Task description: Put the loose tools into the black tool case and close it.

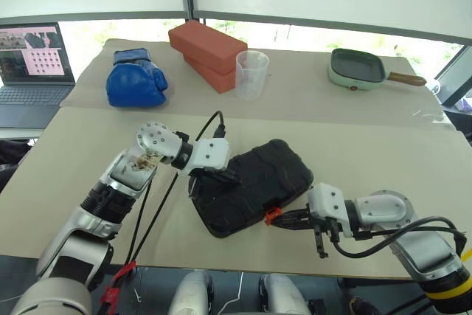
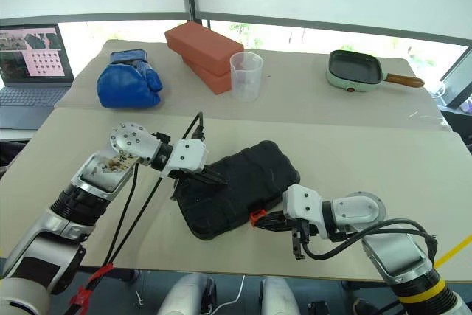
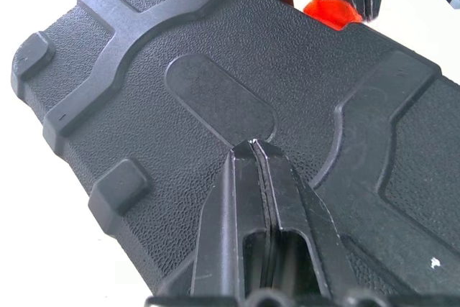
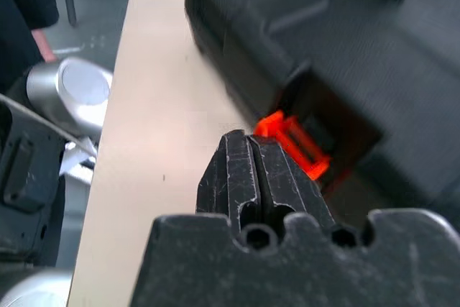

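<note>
Head cam, left eye: black tool case point(image 1: 251, 186) lies closed, ribbed lid up, at the near edge of the table point(image 1: 383, 160), set at an angle. Left gripper point(image 1: 227, 178) sits over the case's left part, its 2 fingers pressed together, tips on or just above the lid; can't tell which. Right gripper point(image 1: 283, 219) reaches in from the right, fingers together, tips right at the orange latch point(image 1: 272, 215) on the case's near edge. Far side of the table: blue boxing glove point(image 1: 135, 77), 2 stacked red bricks point(image 1: 203, 51), clear measuring cup point(image 1: 251, 73) just beside the bricks, green pan w/ wooden handle point(image 1: 359, 68). Open laptop point(image 1: 31, 71) off to the far left.

Right eye: same layout; case point(image 2: 234, 188) closed, nothing loose on the cloth around it.

Left wrist cam: the 2 black fingers point(image 3: 248, 199) meet w/ no gap, tips down on the textured lid point(image 3: 215, 70) next to an oval recess. Latch point(image 3: 330, 11) shows as an orange patch at the lid's far edge, w/ the other gripper's dark fingertips right by it.

Right wrist cam: fingers point(image 4: 251, 174) shut tight together, tips just beside the orange latch point(image 4: 298, 145), which stands out from the case's side wall point(image 4: 244, 55). Contact w/ latch: can't tell.
</note>
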